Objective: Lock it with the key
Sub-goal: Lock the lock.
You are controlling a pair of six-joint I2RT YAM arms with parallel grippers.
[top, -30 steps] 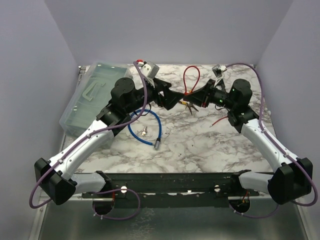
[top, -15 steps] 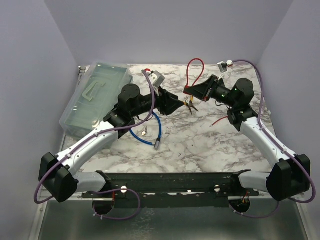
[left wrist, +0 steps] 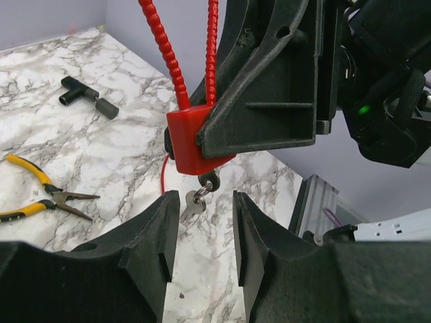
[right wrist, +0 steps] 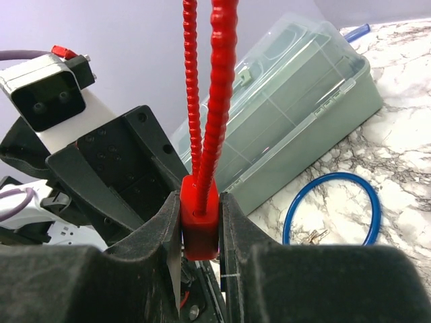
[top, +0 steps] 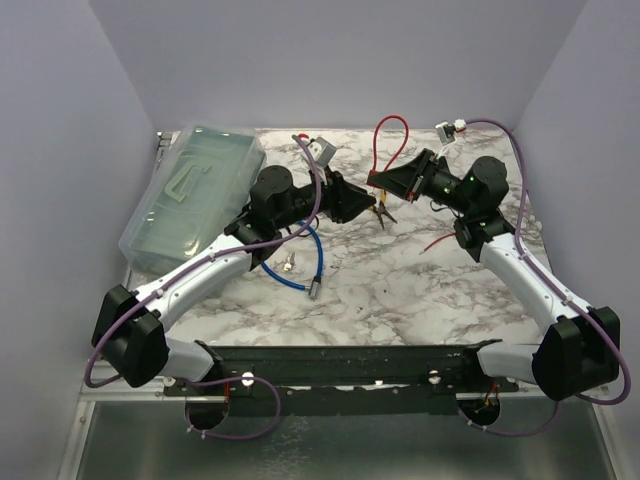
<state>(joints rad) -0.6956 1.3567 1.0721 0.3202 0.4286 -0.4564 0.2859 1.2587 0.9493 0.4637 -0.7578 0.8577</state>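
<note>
Lock: we are holding the red lock (left wrist: 185, 138) up off the table, loop upward and keyhole end down.
Key: the key (left wrist: 205, 183) is sitting in the lock's underside, with a ring dangling from it.
Right gripper (right wrist: 200, 232): it is clamping the lock's body and has not moved in the last half second.
Left gripper (left wrist: 204, 215): its fingers are standing apart just below the lock, flanking the key without touching it.
Change: the left arm is closing in on the lock, which was lower a second ago.
Meaning: we are judging that pinching the key comes next, with the turning not yet done.
Around: pliers (left wrist: 47, 195) are lying beneath the lock.
</note>
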